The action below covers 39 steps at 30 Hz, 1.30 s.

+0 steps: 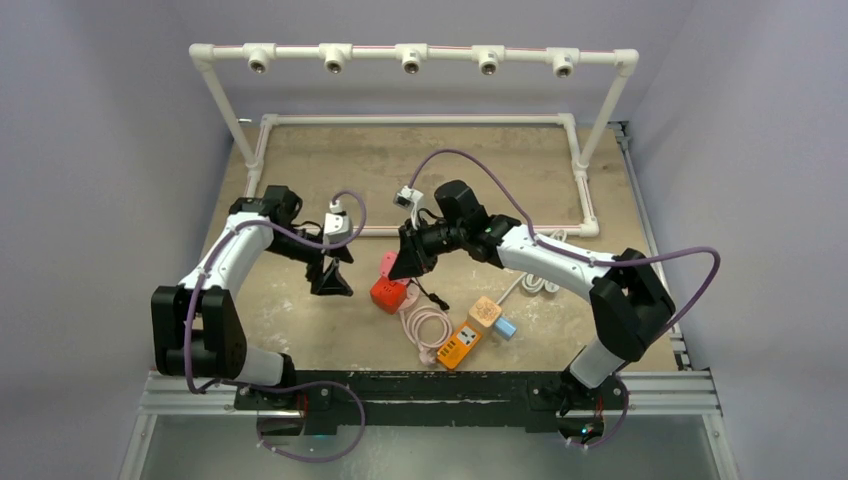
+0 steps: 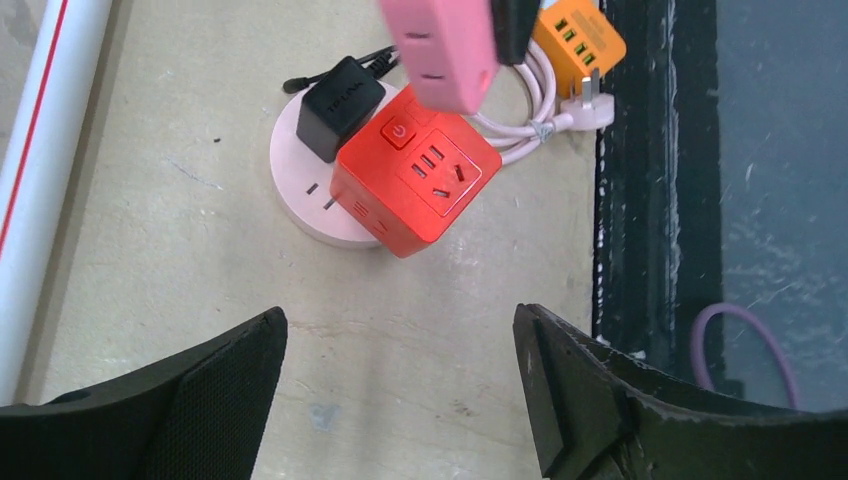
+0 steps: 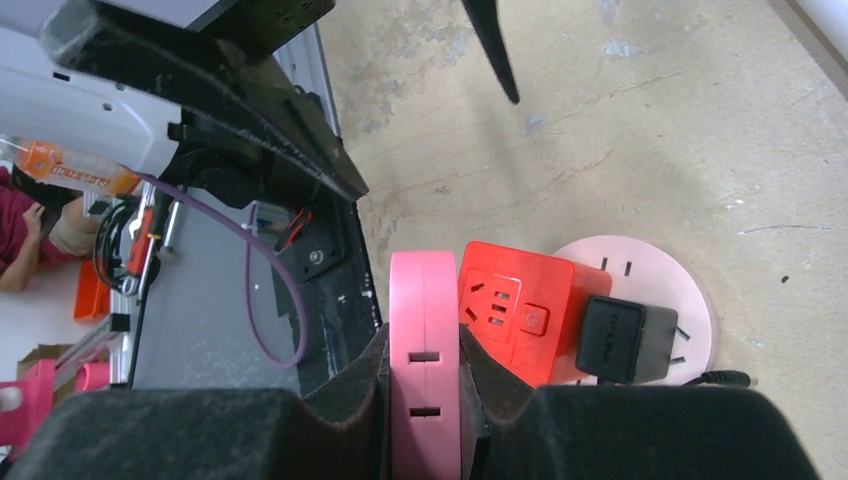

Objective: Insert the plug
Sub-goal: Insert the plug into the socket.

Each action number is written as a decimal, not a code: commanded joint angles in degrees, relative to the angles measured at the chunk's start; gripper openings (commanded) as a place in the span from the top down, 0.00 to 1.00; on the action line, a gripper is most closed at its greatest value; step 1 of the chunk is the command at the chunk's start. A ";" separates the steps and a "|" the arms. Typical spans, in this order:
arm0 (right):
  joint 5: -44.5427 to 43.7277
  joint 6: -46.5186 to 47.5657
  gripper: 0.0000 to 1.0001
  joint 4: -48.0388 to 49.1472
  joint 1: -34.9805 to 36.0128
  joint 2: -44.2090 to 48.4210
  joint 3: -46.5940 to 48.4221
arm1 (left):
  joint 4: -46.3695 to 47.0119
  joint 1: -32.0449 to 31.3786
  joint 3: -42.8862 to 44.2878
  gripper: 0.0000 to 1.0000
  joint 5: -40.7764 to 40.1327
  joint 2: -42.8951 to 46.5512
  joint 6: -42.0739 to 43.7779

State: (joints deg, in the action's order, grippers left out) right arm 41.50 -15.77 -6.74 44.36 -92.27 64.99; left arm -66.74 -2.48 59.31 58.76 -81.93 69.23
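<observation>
My right claw (image 3: 425,375) is clamped on a pink block (image 3: 425,330), holding it on edge just above the red cube (image 3: 515,310) with its slots facing my wrist camera. In the left wrist view the block sits at the top centre of the frame, overlapping the cube's upper edge. The left claw (image 2: 398,330) is spread wide and empty, hovering over bare table (image 2: 150,250) at the bottom of that view.

The white plug (image 2: 590,105) lies loose at the upper right, prongs free, beside the orange strip (image 2: 580,35). I read it as the task's plug, though I can't be sure. A black adapter (image 2: 340,105) sits on the pink disc (image 2: 300,190) under the cube.

I judge the task as barely begun: one piece is gripped and lifted, but not yet mated. Lining up and pushing home are left.
</observation>
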 commanded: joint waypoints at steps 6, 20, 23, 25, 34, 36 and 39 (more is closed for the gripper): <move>2.02 -3.57 1.00 11.50 0.52 -2.01 -2.30 | 20.07 -8.43 -10.30 0.39 -5.02 13.46 -6.35; 5.33 -5.65 1.00 16.80 0.44 -5.24 -4.82 | 22.78 -13.32 -17.16 0.85 -7.19 22.25 3.54; 5.70 -5.85 1.00 16.85 0.44 -5.57 -4.81 | 21.43 -14.38 -19.08 0.84 -7.68 26.12 10.11; 5.76 -5.94 1.00 16.86 0.44 -5.91 -4.64 | 20.73 -15.00 -20.68 0.80 -7.78 28.20 14.82; 5.38 -6.11 1.00 16.11 0.39 -6.31 -4.00 | 25.34 -17.40 -25.90 0.67 -8.52 31.49 26.29; 5.10 -6.14 1.00 15.98 0.43 -6.18 -4.06 | 27.07 -17.91 -26.36 0.66 -8.68 30.65 26.74; 4.79 -6.20 1.00 15.93 0.40 -6.38 -4.08 | 29.76 -19.02 -26.81 0.66 -9.29 29.27 27.11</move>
State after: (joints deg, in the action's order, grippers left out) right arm 46.00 -21.67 7.40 44.62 -98.30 60.05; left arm -41.58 -20.21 33.23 48.88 -51.40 92.27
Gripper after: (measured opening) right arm 0.224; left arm 0.336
